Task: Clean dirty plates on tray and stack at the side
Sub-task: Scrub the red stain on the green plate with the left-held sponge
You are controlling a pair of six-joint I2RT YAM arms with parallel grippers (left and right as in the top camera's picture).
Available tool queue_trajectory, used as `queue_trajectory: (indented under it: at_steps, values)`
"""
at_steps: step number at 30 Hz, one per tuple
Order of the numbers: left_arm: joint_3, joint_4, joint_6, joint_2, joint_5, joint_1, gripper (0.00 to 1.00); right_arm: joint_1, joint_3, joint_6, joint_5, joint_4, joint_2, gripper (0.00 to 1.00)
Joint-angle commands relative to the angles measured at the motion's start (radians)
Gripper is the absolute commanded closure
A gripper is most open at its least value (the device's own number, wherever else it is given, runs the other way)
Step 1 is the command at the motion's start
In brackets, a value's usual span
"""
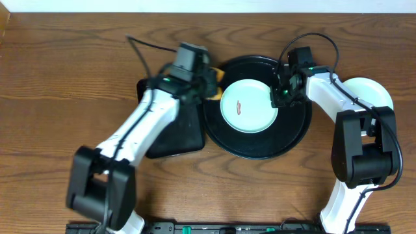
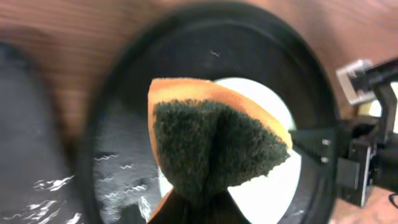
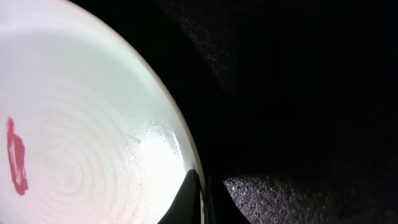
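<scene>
Overhead, right gripper pinches the plate rim inside the tray.

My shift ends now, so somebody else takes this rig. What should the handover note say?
Left gripper: shut on the sponge, above the left rim of the round black tray.
Right gripper: shut on the right rim of the mint-white plate lying in that tray.
Red smear on the plate not yet wiped.
A pale round shape beside the right arm may be a finished plate; partly hidden.
Left: wipe the smear, move the plate to the side.
</scene>
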Motion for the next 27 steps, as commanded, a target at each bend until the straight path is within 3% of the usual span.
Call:
queue_trajectory:
  at_steps: [1, 8, 15, 18, 27]
  values:
    - [0.01, 0.063, -0.099, 0.105, 0.029, -0.062, 0.93, 0.016, -0.006, -0.021, -0.021, -0.021, 0.021, 0.99]
    - [0.011, 0.237, -0.22, 0.259, 0.032, -0.158, 0.93, 0.016, -0.006, -0.021, -0.021, -0.032, 0.021, 0.99]
    - [0.01, 0.295, -0.294, 0.358, 0.065, -0.189, 0.93, 0.016, -0.006, -0.021, -0.021, -0.038, 0.021, 0.99]
    - [0.01, 0.247, -0.285, 0.386, 0.019, -0.178, 0.93, 0.016, -0.006, -0.021, -0.021, -0.038, 0.021, 0.99]
    - [0.075, -0.054, -0.107, 0.383, -0.324, -0.132, 0.93, 0.016, -0.006, -0.021, -0.021, -0.059, 0.021, 0.99]
